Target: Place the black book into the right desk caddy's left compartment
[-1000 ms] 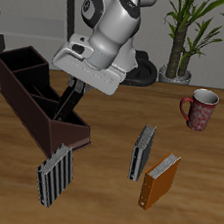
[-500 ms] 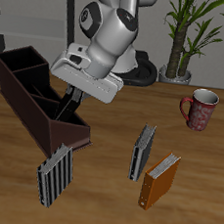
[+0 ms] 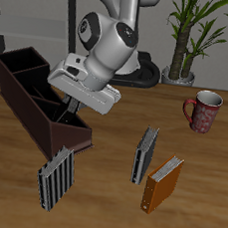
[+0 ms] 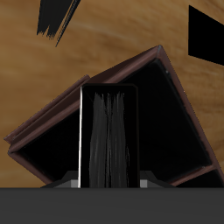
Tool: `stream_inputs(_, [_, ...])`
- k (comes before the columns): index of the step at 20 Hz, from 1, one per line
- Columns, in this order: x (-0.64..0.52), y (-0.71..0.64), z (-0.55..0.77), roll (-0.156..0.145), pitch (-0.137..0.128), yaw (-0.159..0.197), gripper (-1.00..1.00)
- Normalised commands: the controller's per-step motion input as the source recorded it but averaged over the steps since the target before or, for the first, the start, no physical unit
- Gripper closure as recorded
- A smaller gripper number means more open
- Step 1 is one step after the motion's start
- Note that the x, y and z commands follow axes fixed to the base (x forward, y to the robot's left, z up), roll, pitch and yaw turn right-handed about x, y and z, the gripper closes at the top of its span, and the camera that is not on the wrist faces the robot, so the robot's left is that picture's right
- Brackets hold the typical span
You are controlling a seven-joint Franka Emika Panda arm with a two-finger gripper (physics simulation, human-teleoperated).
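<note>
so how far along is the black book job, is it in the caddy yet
Done: the black book is off the table and carried to the right desk caddy. In hand: the gripper holds it upright, partly down inside a caddy compartment, jaws shut on it; the wrist view shows it in the dark interior. Left: lowering it fully into the left compartment and releasing.

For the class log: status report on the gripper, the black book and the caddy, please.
Gripper shut on black book. Book upright, partly in right desk caddy, in its sloped-end compartment. Nothing visible blocking.

A simulated home office: wooden desk [image 3: 122,107] with books [image 3: 144,155], mug [image 3: 203,109], desk caddy [image 3: 29,88], potted plant [image 3: 191,30] behind
</note>
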Motion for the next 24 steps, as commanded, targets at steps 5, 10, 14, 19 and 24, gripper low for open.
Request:
stream_inputs(5, [0.09,-0.05,-0.14,-0.015,0.037,-0.012,1.00])
stream_inputs(10, [0.02,-0.09,-0.12,-0.038,0.040,-0.035,1.00])
stream_inputs(14, [0.03,-0.01,-0.06,0.003,0.042,-0.051,-1.00])
stream_inputs(19, [-0.03,0.02,0.08,0.005,-0.015,-0.009,-1.00])
stream_inputs(24, [-0.01,0.03,0.05,0.008,-0.004,-0.006,-1.00])
